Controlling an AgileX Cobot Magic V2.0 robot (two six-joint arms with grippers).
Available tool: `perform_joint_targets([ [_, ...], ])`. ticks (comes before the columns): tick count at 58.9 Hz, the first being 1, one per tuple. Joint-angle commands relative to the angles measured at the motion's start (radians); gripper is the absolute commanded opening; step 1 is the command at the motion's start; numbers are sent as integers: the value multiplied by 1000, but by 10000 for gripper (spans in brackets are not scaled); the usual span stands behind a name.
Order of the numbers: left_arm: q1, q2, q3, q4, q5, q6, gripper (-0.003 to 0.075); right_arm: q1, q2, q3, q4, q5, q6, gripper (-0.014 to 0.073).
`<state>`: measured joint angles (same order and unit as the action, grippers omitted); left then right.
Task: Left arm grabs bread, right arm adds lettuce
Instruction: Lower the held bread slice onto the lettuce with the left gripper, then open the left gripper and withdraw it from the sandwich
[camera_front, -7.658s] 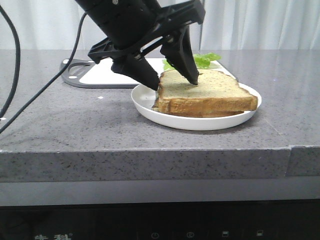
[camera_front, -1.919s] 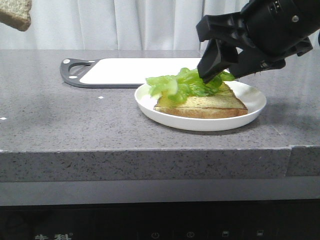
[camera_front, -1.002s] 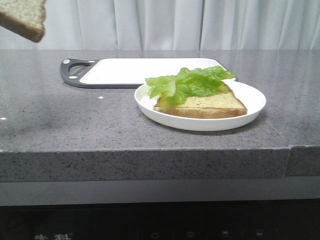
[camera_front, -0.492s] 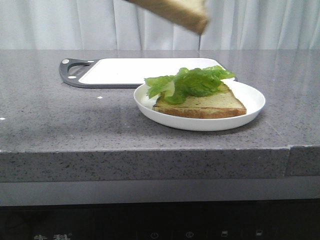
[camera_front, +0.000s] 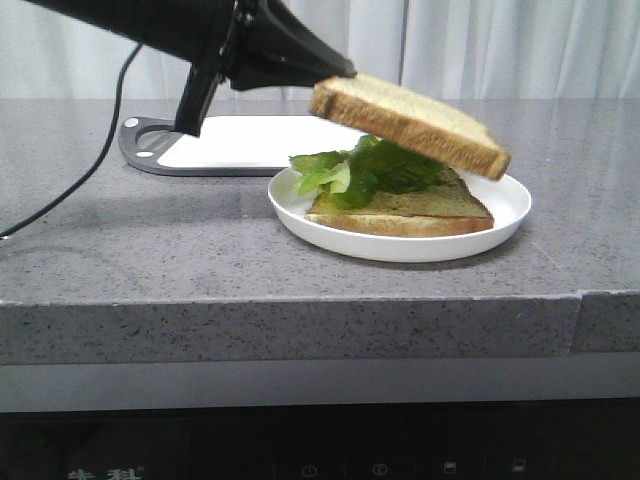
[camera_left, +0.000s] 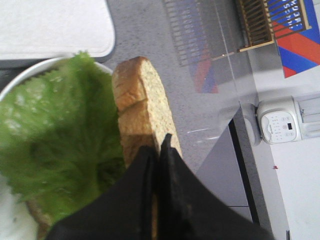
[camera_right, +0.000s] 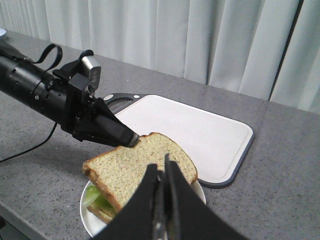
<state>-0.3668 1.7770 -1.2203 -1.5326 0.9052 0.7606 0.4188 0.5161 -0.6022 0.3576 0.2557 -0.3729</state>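
My left gripper (camera_front: 325, 85) is shut on one edge of the thick bread (camera_front: 410, 122) and holds it tilted just above the lettuce (camera_front: 355, 170). The lettuce lies on a thinner slice (camera_front: 405, 210) in the white plate (camera_front: 505, 210). In the left wrist view the gripper (camera_left: 159, 145) pinches the bread (camera_left: 137, 105) beside the lettuce (camera_left: 55, 135). In the right wrist view the right gripper (camera_right: 161, 167) is shut and empty, held high above the bread (camera_right: 135, 167); the left gripper (camera_right: 131, 140) grips its far corner. The right gripper is out of the front view.
A white cutting board with a dark rim (camera_front: 250, 145) lies behind the plate, also in the right wrist view (camera_right: 200, 130). A black cable (camera_front: 70, 190) trails from the left arm over the counter's left side. The counter's front edge (camera_front: 300, 300) is near.
The right gripper left the lettuce on the lower slice and drew out of the front view. The left arm brought the bread from the upper left down over the plate.
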Motion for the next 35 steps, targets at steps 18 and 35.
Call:
perform_joint_targets([
  [18, -8, -35, -35, -70, 16, 4, 20, 0, -1, -27, -7, -74, -1, -51],
  [35, 22, -35, -35, -51, 62, -1, 308, 0, -1, -27, -7, -74, -1, -51],
])
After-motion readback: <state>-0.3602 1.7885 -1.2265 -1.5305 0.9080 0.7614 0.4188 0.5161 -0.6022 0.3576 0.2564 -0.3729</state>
